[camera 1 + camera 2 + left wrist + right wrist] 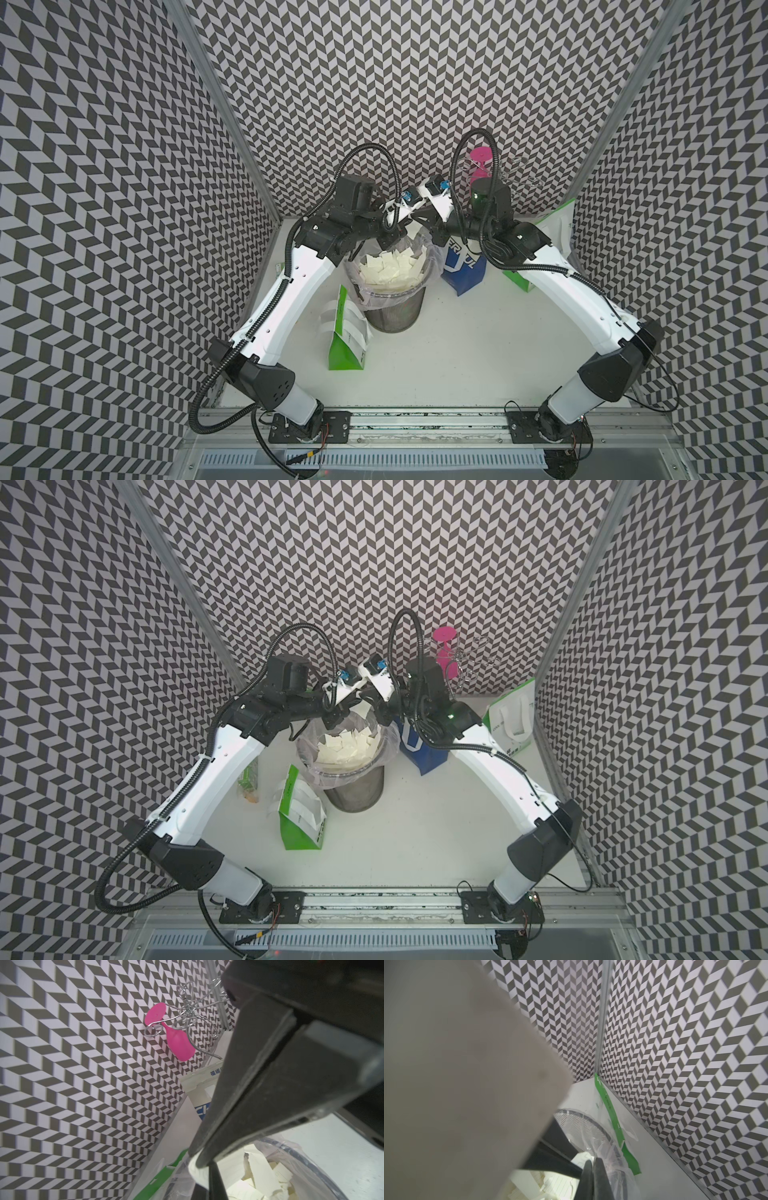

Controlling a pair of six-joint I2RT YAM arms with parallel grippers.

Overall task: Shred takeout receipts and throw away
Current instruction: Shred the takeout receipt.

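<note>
Nearest, a green bag (347, 345) sits on the table (457, 353). Just behind it stands the bin (395, 311), lined with clear plastic and heaped with white scraps (390, 266). The two grippers meet over its far rim. The left gripper (199, 1159) has its jaws pressed together on a white receipt (197, 1172). The right gripper (593, 1162) is closed too; whether it pinches the receipt I cannot tell. Beyond stand a blue bag (465, 274) and a second green bag (513, 725). At the back wall a pink glass (480, 160) hangs on a wire rack (519, 174).
</note>
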